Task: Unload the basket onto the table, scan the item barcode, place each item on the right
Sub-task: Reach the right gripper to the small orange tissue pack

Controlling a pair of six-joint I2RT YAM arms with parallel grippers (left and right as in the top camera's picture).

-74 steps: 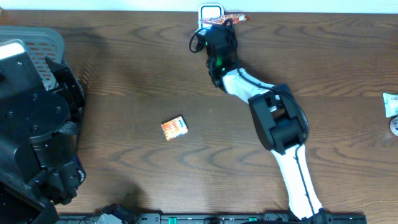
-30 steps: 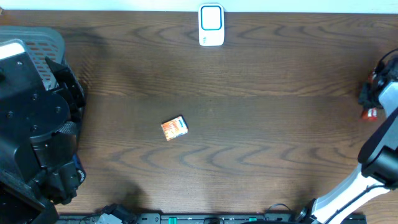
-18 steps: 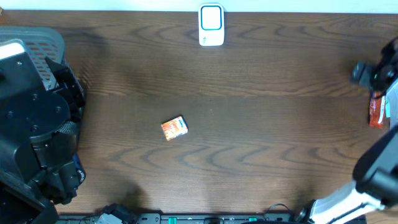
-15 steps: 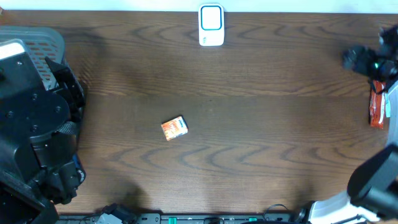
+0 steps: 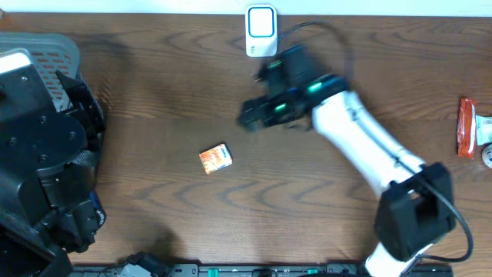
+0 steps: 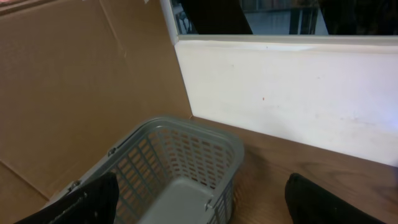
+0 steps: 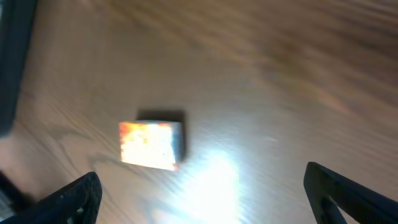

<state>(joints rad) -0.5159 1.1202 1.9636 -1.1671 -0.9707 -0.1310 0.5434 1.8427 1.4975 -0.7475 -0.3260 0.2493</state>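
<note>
Wood-grain counter [image 5: 154, 100], dark brown, carries a small orange cardboard box [image 5: 215, 158] lying flat near its middle, well apart from everything else and untouched. A white upright scanner with a blue-rimmed window [image 5: 261, 31] stands at the far edge. The white right arm [image 5: 361, 138] stretches from the near right corner across the counter, its black wrist blurred between the scanner and the box. In the right wrist view the box [image 7: 151, 145] shows blurred on the wood ahead. The two dark fingertips [image 7: 71, 199] sit far apart at the bottom corners with only wood between them: the right jaws are spread wide and hold nothing. At the right edge of the counter a red oblong packet [image 5: 465, 127] lies beside a white wrapped item [image 5: 483, 129] cut off by the frame. The black left arm [image 5: 46, 154] bulks over the left end, next to a grey slotted plastic basket [image 5: 69, 50]. The left wrist view looks down into that basket [image 6: 205, 130], with a brown cardboard sheet [image 6: 74, 81] behind it and a white wall panel [image 6: 292, 93] to the right. The left fingertips [image 6: 84, 202] stand well apart at the lower corners, so the left jaws are open and empty.
</note>
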